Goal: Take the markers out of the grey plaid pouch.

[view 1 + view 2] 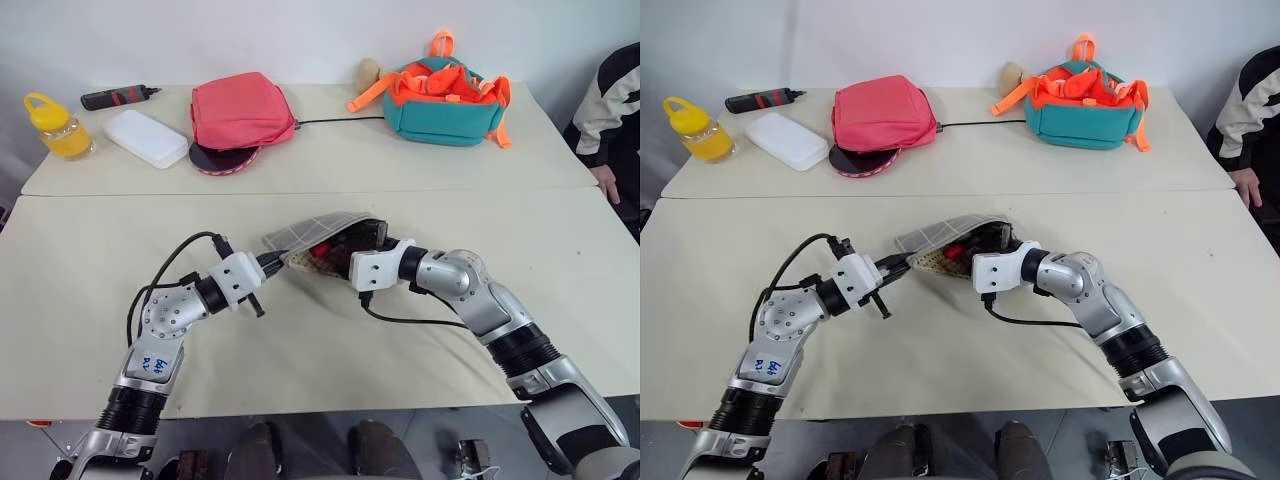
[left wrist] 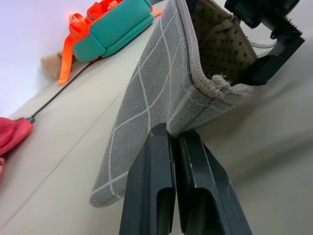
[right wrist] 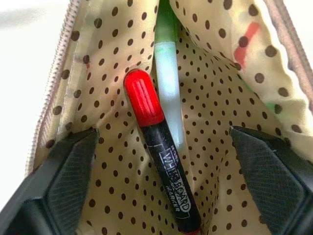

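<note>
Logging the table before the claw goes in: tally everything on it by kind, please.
Markers: 2, red-capped and green, both inside the pouch
Pouch: 1
Pink bag: 1
Backpack: 1
Yellow bottle: 1
White box: 1
Black cylinder: 1
Dark round object: 1
Beige object: 1
Total: 10

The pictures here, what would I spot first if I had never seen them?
Probably the red-capped marker lying inside the grey plaid pouch on its spotty lining, with a green marker tucked behind it. The right gripper is open, one finger on each side of the markers, while the left gripper is shut on the pouch's edge in the middle of the near table. On the far table sit a pink-red bag and a teal-and-orange backpack.
</note>
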